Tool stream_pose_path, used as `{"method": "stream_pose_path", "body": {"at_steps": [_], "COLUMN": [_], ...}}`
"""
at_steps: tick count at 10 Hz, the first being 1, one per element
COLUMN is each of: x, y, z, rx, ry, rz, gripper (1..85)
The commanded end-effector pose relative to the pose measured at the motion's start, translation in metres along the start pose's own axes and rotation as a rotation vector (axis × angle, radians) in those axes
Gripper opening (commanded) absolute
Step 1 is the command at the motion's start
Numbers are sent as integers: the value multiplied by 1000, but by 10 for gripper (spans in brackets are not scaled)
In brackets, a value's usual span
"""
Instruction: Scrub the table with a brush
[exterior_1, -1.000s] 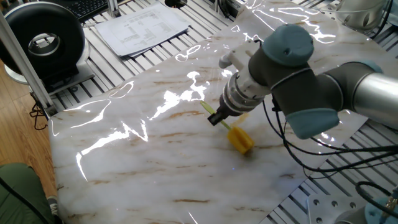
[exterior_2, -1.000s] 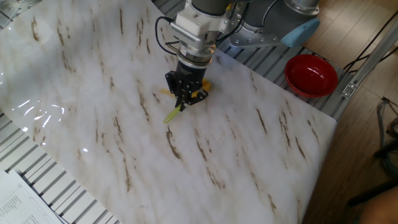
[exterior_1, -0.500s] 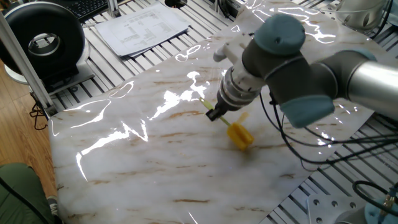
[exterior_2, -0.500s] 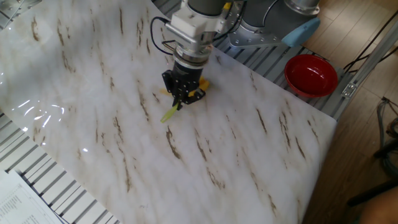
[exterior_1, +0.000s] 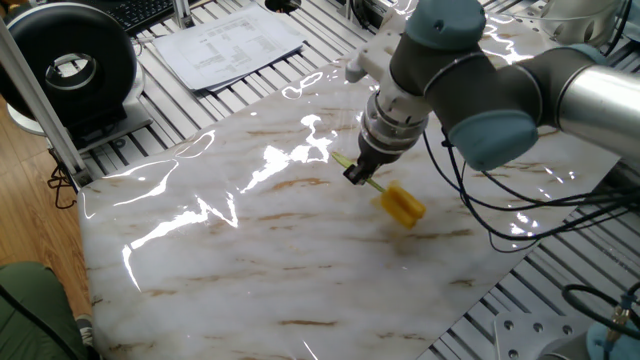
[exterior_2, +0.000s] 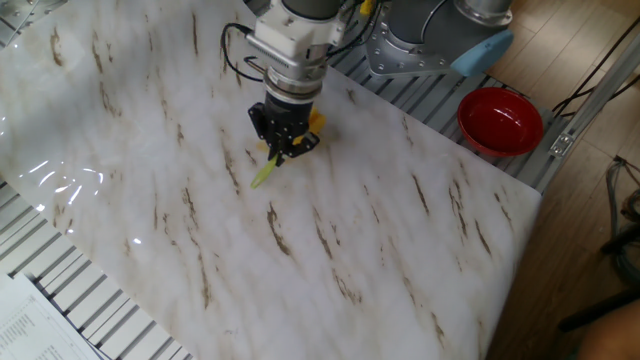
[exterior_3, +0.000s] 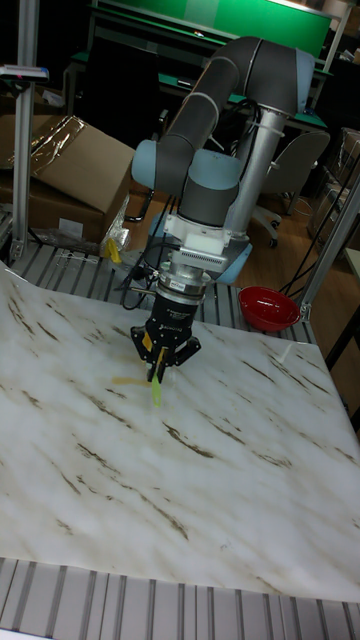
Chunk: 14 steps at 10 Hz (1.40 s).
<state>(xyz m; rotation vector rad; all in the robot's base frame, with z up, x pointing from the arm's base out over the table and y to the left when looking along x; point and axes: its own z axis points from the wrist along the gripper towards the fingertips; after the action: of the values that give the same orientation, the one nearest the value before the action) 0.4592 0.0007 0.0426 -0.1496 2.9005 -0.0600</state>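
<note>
While jaws clamp thin handle of brush, gripper hangs low over bench, near slab middle. Yellow bristle head just above marble, at 4 o'clock from gripper in one fixed view; handle tip pokes out at 10 o'clock. Other fixed view: head mostly hidden behind gripper, pale green handle end juts toward 7 o'clock. Red bowl off slab edge, on grey slats, well apart. Paper sheets beyond far corner.
</note>
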Motion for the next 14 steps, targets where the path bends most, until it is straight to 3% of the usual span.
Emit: {"method": "stream_pose_path", "body": {"at_steps": [1, 2, 4, 5, 6, 7, 8, 10, 12, 13, 14], "x": [3, 6, 3, -4, -20, -37, -53, -70, -63, -58, -57], "y": [-2, -3, -1, -14, -28, -34, -33, -27, 0, 19, 14], "z": [-3, -3, -3, 2, 13, 23, 31, 26, 23, 22, 23], "rx": [-10, -5, -15, -7, 14, 56, 66, 86, -15, -88, -69], "ry": [20, 34, 19, 18, 8, -7, -17, 6, 18, 35, 39], "rz": [-18, -25, -106, -157, -188, -199, -218, -225, -176, -121, -76], "gripper": [10, 10, 10, 10, 10, 10, 10, 10, 10, 10, 10]}}
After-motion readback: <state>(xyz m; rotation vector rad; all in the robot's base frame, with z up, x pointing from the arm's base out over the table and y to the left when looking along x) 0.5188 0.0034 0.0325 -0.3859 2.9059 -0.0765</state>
